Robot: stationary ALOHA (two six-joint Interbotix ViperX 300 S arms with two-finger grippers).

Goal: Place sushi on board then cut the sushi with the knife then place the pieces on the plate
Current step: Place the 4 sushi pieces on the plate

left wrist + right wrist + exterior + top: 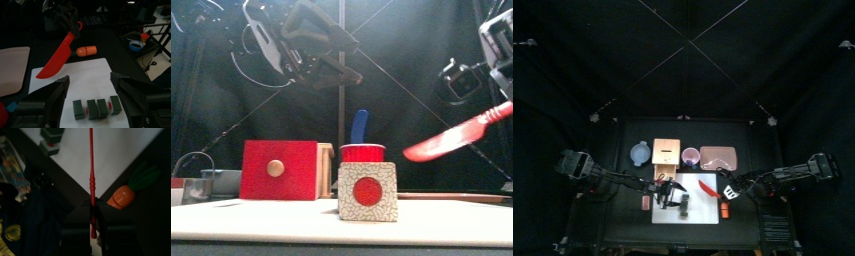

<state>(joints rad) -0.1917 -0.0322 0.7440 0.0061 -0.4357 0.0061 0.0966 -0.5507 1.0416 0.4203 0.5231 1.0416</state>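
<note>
Cut sushi roll (97,108) on white board (90,80), red knife (59,56) aloft

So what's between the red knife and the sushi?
Nothing: in the left wrist view only bare white board separates the red knife from the sushi.

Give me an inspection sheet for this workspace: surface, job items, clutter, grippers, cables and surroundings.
Surface: black table, with the white cutting board at its front middle.
Job's things: sushi roll on the board, some blocks apart; red knife in the air above the board; pink tray behind the board, no pieces on it.
Clutter: carrot on the table beside the board; bowl, wooden box and red cup with blue knife along the back.
Grippers: left gripper open, above the sushi roll; right gripper shut on the red knife.
Cables: running along the arms.
Surroundings: black curtains, metal stands and a roll of blue tape beyond the table.
</note>
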